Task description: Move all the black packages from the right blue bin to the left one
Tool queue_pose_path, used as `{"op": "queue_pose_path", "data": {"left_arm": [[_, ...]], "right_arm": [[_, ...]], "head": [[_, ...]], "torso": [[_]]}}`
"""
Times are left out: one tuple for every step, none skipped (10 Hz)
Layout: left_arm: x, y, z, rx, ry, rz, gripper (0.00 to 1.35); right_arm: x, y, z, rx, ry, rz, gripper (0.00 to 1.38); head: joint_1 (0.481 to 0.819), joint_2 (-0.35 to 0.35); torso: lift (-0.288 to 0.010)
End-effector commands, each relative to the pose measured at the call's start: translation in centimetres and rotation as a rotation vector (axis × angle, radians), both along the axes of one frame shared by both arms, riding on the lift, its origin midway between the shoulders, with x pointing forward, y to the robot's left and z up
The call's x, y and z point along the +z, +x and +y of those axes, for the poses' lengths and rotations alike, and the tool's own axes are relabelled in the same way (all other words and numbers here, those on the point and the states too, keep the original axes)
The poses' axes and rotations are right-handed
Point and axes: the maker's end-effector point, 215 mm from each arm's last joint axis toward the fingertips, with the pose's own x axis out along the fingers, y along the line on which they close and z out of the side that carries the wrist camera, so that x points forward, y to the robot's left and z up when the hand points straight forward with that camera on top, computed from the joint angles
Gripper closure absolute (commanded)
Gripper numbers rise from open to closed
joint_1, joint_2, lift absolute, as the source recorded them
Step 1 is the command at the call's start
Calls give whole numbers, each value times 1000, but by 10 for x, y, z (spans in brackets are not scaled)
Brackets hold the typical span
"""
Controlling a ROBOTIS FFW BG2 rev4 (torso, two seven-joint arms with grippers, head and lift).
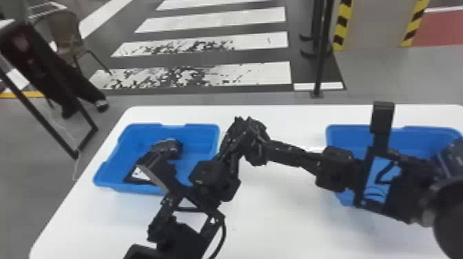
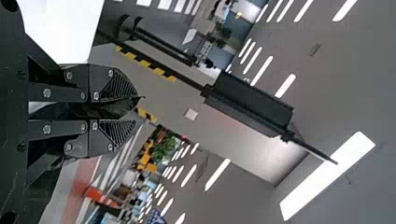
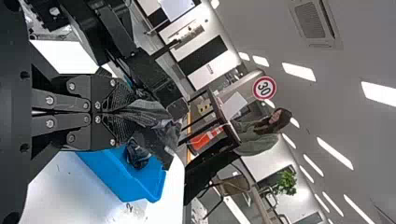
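As the arms converge between the bins in the head view, the left gripper adjoins the right gripper. Left wrist view: fingers nearly closed with nothing between them. Right wrist view: fingers closed on a crumpled black package, left blue bin beyond.

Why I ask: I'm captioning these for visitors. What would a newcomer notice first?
Probably the jointed black arms over the white table, then the blue plastic bins near its left and right ends. In the right wrist view, a crumpled black package juts from the black right gripper.
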Motion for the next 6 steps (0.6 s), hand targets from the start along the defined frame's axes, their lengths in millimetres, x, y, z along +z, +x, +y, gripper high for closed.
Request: {"op": "queue_pose_path", "data": {"left_arm": [[2,-7,-30,-100,17,38,1208],[6,-10,-36,-120,17,34,1208],[12,-9,-29,-102,4,14,1208],[19,-5,-14,-58,3,-12,1208],[21,1,8,-6,28,-26,1208],[20,7,39,76,82,-40,1208]], "right_arm": [[2,7,4,-1,3,-10,1251],[4,10,5,-6,5,-19,1251],[4,15,3,-18,27,-12,1141],[2,19,1,-30,56,9,756],[-2,21,-2,-38,64,23,300],[-3,22,-3,-42,71,28,19]], "head": [[695,169],[695,143],[695,129],[695,128],[695,131],[695,147]], "torso": [[-169],[-169],[-169],[-169],[-169],[-169]]}}
